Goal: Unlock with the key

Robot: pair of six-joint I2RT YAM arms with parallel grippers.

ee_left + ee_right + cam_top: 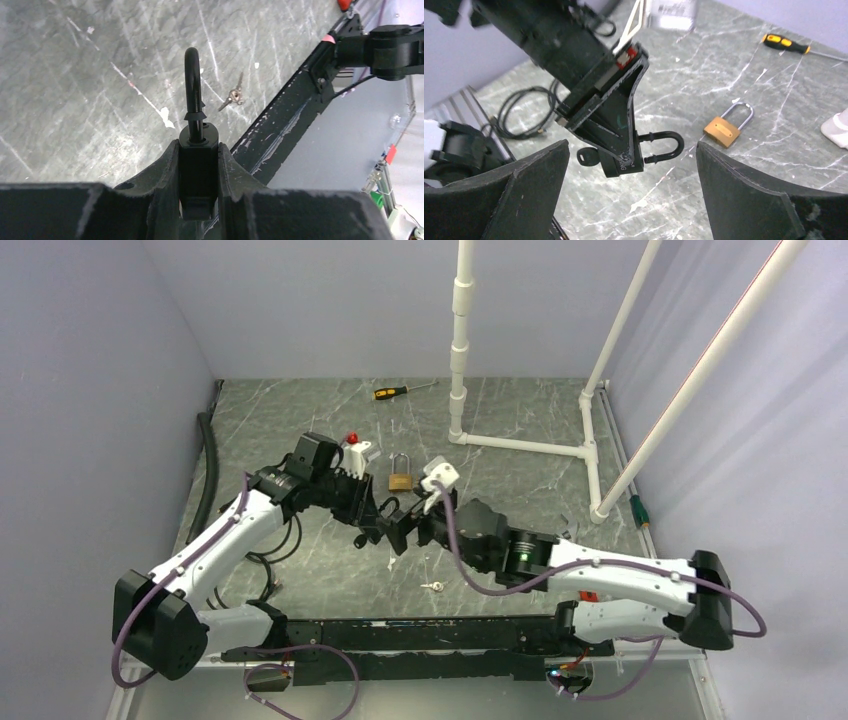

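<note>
We count two padlocks, two keys and one screwdriver.

The left end effector (pixel 198 150) is clenched on the black padlock (pixel 624 164) and holds it above the desk (pixel 520 490). Its two fingers (pixel 165 170) press on opposite faces of the body. In the right wrist view the shackle (pixel 669 145) points to 3 o'clock. One black-headed key (pixel 586 156) sticks out of the body at 9 o'clock. We cannot tell whether the shackle is latched.

The right end effector (pixel 631 147) is released, with its jaws spread wide. It faces the black padlock without touching it.

The brass padlock (pixel 400 478) lies flat on the desk, in the top view at 12 o'clock from the two end effectors and near them. Its shackle points to 12 o'clock.

One loose metal key (pixel 433 586) lies on the desk at 6 o'clock from the end effectors. We cannot tell whether it is a single key or a small bunch.

The screwdriver (pixel 398 392) has a yellow and black handle. It lies at 12 o'clock from the brass padlock, well apart from it, near the far edge of the desk.
</note>
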